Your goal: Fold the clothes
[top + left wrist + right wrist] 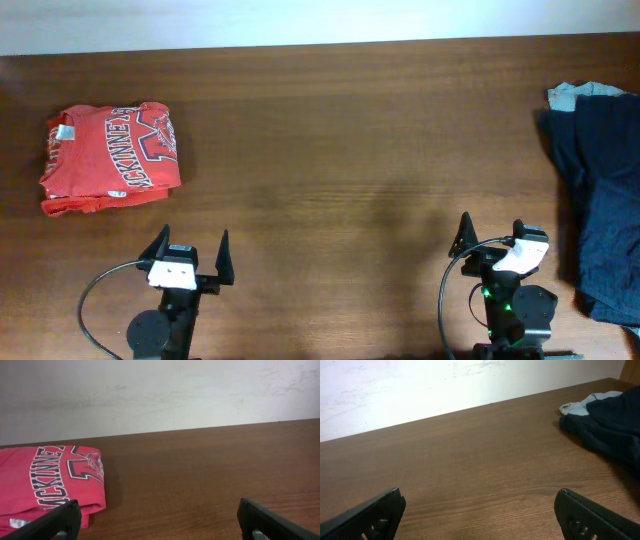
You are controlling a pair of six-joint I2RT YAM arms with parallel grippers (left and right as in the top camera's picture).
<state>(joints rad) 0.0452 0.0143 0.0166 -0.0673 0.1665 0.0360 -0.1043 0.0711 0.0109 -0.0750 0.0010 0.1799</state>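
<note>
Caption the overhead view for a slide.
Folded red T-shirt left, dark clothes heaped right; left gripper and right gripper open.

The red-orange T-shirt (108, 158) lay folded in a compact bundle at the far left of the table (350, 150); its white-and-navy "McKinney" lettering faced up. A white neck tag (63, 133) showed at its left edge.

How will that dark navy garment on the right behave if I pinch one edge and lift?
Probably floppy: the navy garment lies crumpled in soft folds, so it should sag and unfurl rather than lift whole. A pale piece shows at its far end; it may be separate and not come up with it.
</note>
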